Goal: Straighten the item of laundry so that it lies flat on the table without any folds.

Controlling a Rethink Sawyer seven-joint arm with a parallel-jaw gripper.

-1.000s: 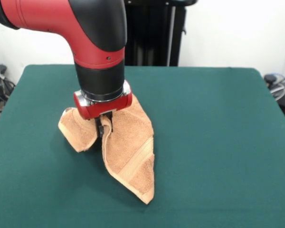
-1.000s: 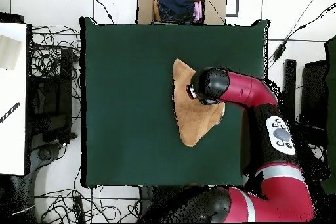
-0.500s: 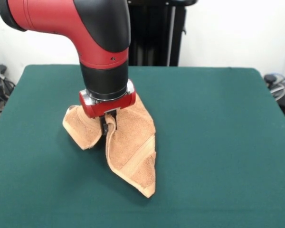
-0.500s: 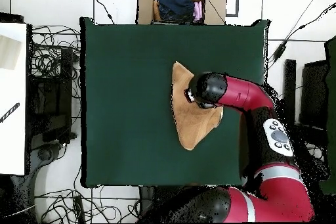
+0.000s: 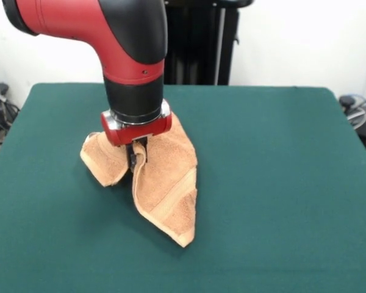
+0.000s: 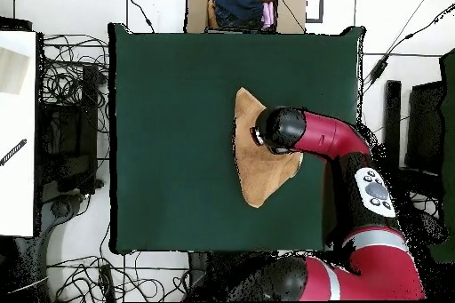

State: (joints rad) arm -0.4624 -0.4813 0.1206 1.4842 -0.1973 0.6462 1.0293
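The gripper (image 5: 136,157) pinches a raised fold of the towel (image 5: 165,183), which drapes in a peaked heap on the table (image 5: 280,183) directly below the arm. If the pinch slips or releases here, the cloth likely collapses folded.
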